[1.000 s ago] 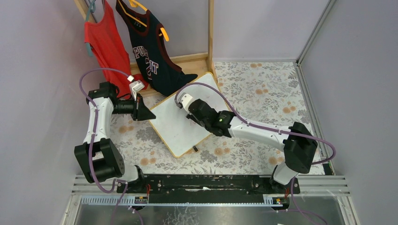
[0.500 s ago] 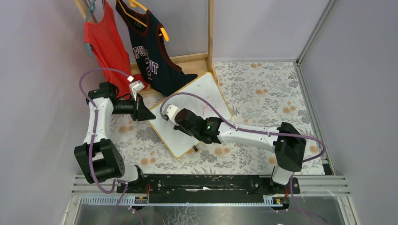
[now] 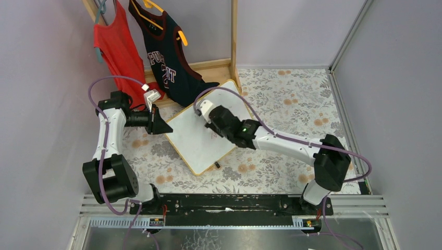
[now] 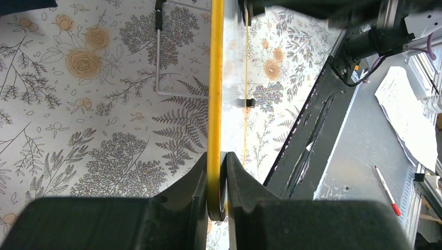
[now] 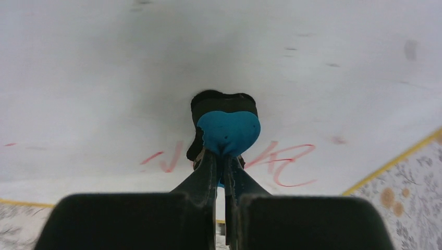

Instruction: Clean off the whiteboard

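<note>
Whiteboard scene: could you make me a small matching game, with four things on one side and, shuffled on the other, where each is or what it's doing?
Things:
1. left pincer
2. right pincer
3. red marks
4. navy jersey

Places or states:
A. hangs just right of the red shirt
B. shut on the edge of the whiteboard
C. written on the whiteboard, beside the eraser
D. shut on the blue eraser

Pairs: 1-B, 2-D, 3-C, 4-A

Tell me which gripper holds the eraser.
The right gripper, shut on the blue eraser against the whiteboard; the left gripper instead clamps the board's edge.
</note>
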Robot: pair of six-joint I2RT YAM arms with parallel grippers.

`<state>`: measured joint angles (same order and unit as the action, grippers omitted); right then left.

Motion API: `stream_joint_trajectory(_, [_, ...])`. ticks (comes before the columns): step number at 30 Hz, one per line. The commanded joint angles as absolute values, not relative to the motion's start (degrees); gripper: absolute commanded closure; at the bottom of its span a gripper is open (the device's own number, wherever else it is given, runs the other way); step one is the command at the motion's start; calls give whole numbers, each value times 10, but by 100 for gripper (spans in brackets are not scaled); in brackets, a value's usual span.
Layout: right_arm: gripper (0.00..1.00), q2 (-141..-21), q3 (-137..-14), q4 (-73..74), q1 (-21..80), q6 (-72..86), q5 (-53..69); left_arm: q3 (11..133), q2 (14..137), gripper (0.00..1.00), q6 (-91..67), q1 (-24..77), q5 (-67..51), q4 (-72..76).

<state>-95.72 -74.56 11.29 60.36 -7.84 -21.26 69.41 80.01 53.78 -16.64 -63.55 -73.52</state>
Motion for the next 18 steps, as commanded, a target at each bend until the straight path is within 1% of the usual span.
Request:
stream_joint_trajectory(1, [100, -920, -734, 49, 540, -100, -252, 698, 806, 100, 569, -161, -554, -737])
stream_joint_trajectory(5, [100, -909, -730, 44, 526, -103, -250, 695, 806, 100, 569, -161, -550, -737])
stream_joint_trajectory(11, [100, -907, -728, 63, 526, -80, -203, 694, 804, 100, 569, -161, -548, -737])
stream_joint_trajectory(18, [100, -907, -713, 76, 566, -66, -175, 695, 807, 100, 567, -161, -551, -736])
